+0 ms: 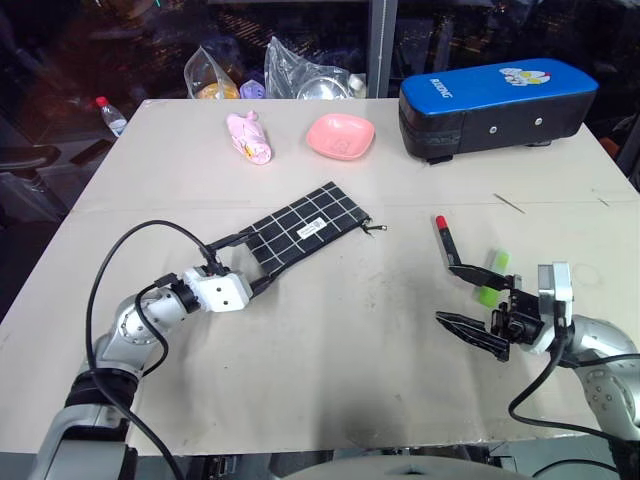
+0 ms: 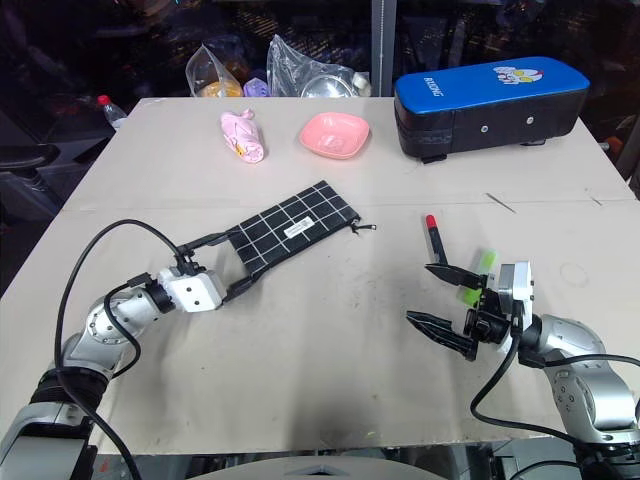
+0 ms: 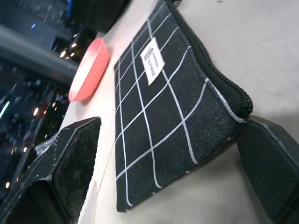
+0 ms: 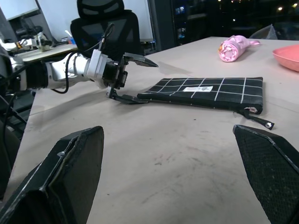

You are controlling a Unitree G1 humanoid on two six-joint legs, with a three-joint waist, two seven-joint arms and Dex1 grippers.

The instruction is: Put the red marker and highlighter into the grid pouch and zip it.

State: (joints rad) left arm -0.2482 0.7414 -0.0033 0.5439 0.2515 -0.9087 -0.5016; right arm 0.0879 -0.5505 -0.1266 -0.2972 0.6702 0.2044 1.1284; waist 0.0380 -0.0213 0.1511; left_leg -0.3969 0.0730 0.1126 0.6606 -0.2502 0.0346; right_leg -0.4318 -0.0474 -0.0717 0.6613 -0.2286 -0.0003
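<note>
— Black fabric with white grid lines: is that the grid pouch (image 1: 303, 231)?

— Yes. It lies flat near the middle of my worktop (image 1: 330, 350), zipper pull trailing off its right end. My left pincer (image 1: 238, 262) is spread wide at the pouch's near-left end, one finger (image 3: 70, 158) on each side of that corner; I can't tell whether either one touches the fabric.

— And the pens?

— The red marker (image 1: 444, 238) lies to the right of the pouch, well apart from it. The highlighter (image 1: 492, 276) sits just right of the marker, partly behind my right pincer (image 1: 470, 298), which is also spread wide and holds nothing.

— Anything else in shot?

— A pink bowl (image 1: 341, 135), a pink bundle (image 1: 250, 137) and a blue-and-black case (image 1: 495, 105) line the far side, well clear of the pouch.
</note>
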